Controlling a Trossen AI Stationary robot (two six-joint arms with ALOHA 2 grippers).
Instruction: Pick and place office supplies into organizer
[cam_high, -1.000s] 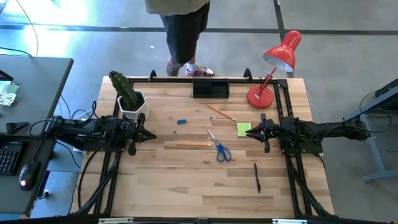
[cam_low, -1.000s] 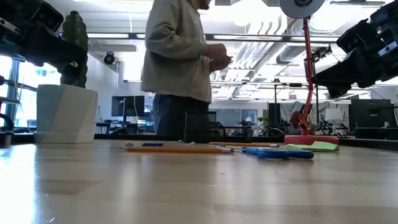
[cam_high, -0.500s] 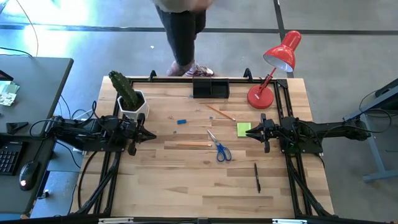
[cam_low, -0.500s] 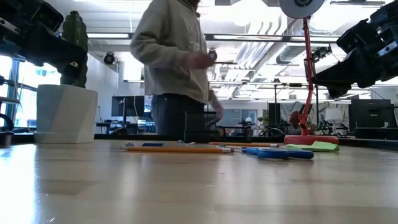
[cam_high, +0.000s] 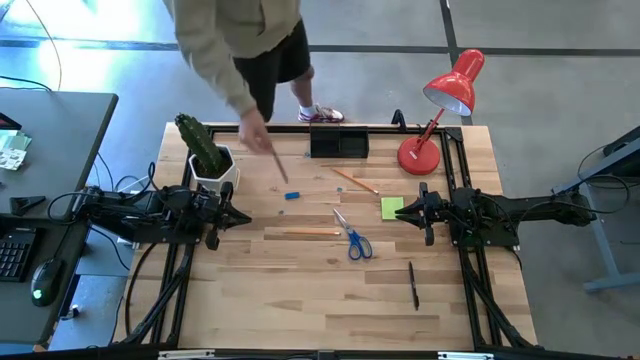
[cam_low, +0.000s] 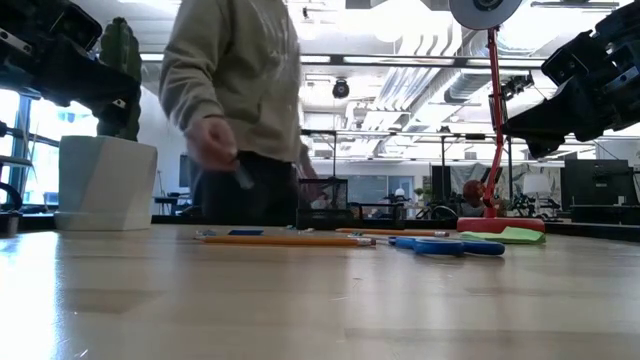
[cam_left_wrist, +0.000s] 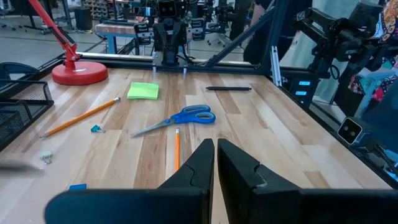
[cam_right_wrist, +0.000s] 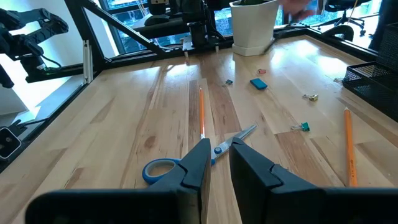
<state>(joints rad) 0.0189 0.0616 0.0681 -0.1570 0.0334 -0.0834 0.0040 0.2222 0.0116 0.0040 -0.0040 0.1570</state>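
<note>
Left end effector (cam_high: 243, 215) hovers over the left side of the surface (cam_high: 300, 300), fingers pressed together, holding nothing. Right end effector (cam_high: 402, 214) hovers at the right side, just beside the sticky-note pad (cam_high: 392, 207); its wrist view shows a narrow gap between the fingers, nothing in it.

Nothing is in the organizer (cam_high: 339, 143) yet, as far as the overhead shows. It sits at the far edge, near the red lamp (cam_high: 440, 110). Loose on the surface: scissors (cam_high: 352, 236) mid-surface, one pencil (cam_high: 311, 232) just left of them, a second pencil (cam_high: 356, 181) nearer the organizer, a pen (cam_high: 413, 284) toward the near right, a blue eraser (cam_high: 292, 195) left of centre.

Caution: a person's hand (cam_high: 254, 131) is reaching over the far left of the surface, beside the cactus pot (cam_high: 213, 165). I'd hold both arms until it clears.

Suggested first pick: pad with the right arm, since it's closest.
- widen the fingers first; the present gap looks too narrow for the pad
- come down square to its edges
- lift clear before swinging toward the organizer, keeping off the lamp base

Pencils: grip across the shaft, near the middle.
</note>
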